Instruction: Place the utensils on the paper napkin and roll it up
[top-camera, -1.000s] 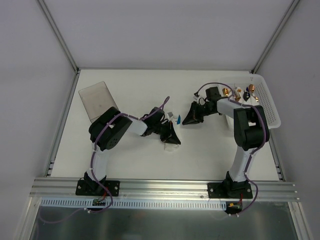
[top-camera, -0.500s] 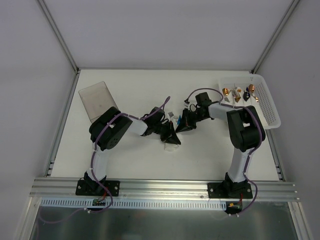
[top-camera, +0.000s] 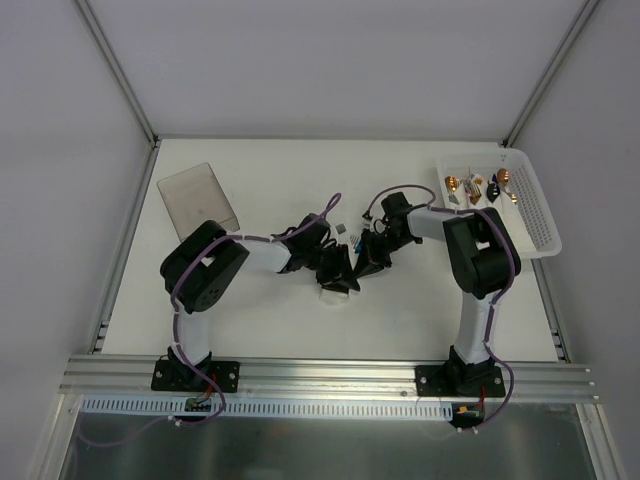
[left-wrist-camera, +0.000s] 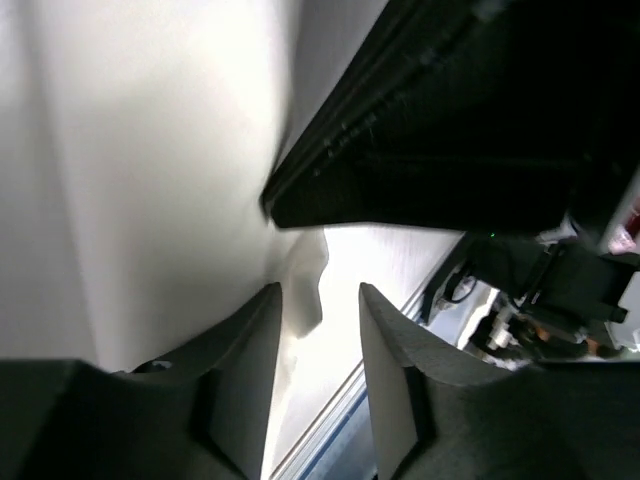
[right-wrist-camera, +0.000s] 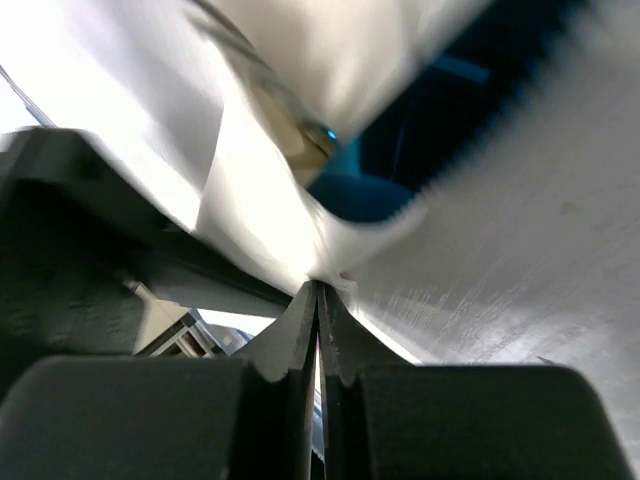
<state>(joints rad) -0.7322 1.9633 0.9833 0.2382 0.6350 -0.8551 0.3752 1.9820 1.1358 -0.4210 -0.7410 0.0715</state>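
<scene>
**Table** (top-camera: 280, 160): pale, flat work surface with metal-framed walls at its edges.

**White basket** (top-camera: 541, 205): perforated, at the far right of the table. It holds gold- and black-ended cutlery (top-camera: 478, 186) at its far end.

**Grey tray** (top-camera: 197, 198): translucent, lying flat at the far left, well apart from everything else.

**Left arm** (top-camera: 205, 275): bent at the elbow, forearm reaching right toward the table's middle.

**Right arm** (top-camera: 480, 255): folded back on itself, forearm reaching left toward the same spot. The two wrists stand just beside each other.

**Left gripper** (left-wrist-camera: 318, 295): jaws apart, with bright table showing through the gap and nothing seen between them. Its tips point at a crumpled white fold.

**Right gripper** (right-wrist-camera: 318, 290): jaws pressed together, only a thin seam between them. A paper edge runs down to the tips. The wrist view is too blurred to tell whether that edge is pinched or merely touching.

**Paper napkin** (right-wrist-camera: 250, 200): white, loosely curled and creased, at the middle of the table beneath and between the two grippers. One flap lifts up in front of the right gripper.

**Utensils** (right-wrist-camera: 365, 195): a bright blue handle shows under the raised flap, partly wrapped. A metal piece and fork tines show near it.
</scene>
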